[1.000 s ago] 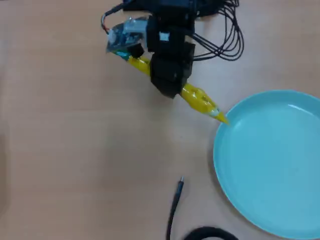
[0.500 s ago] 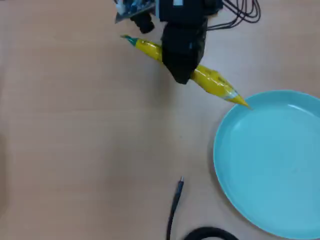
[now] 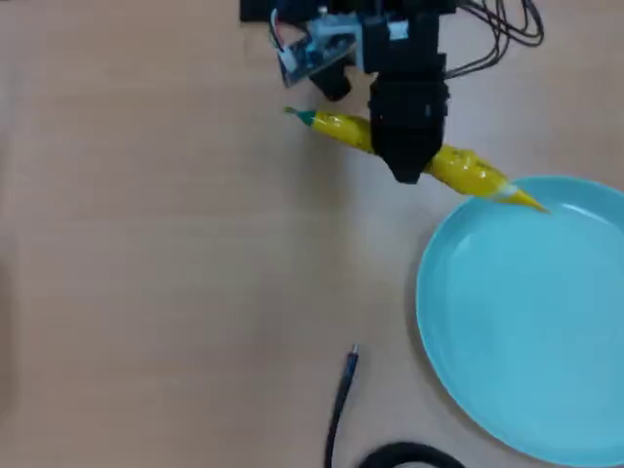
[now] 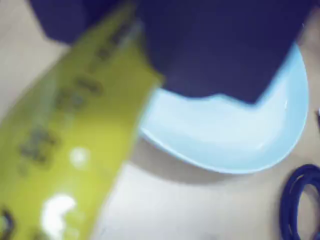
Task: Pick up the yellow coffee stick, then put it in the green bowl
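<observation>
One yellow coffee stick [image 3: 466, 171] clamped mid-length in your gripper [image 3: 408, 168] — tip just over the green bowl [image 3: 526, 322] rim. Transport step; carry further over the bowl's middle, then release.

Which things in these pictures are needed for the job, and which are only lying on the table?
Needed for the job:
- yellow coffee stick, held by the gripper
- green bowl, on the right in the overhead view

Only lying about:
- black cable near the bottom edge
- the arm's wires at the top
</observation>
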You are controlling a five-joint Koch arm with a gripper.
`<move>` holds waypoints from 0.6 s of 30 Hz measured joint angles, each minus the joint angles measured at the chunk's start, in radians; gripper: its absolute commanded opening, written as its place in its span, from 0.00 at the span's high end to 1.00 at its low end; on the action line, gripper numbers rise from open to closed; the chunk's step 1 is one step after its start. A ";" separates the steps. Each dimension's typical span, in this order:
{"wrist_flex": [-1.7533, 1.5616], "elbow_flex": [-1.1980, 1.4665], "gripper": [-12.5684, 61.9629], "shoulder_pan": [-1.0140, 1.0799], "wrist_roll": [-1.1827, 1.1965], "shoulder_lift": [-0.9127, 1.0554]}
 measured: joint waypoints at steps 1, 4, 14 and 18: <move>-0.009 0.006 0.93 -0.011 0.000 0.000; -0.026 0.014 0.93 -0.043 0.000 0.000; -0.117 0.012 0.92 -0.150 0.000 0.000; -0.167 0.012 0.92 -0.187 -0.002 0.000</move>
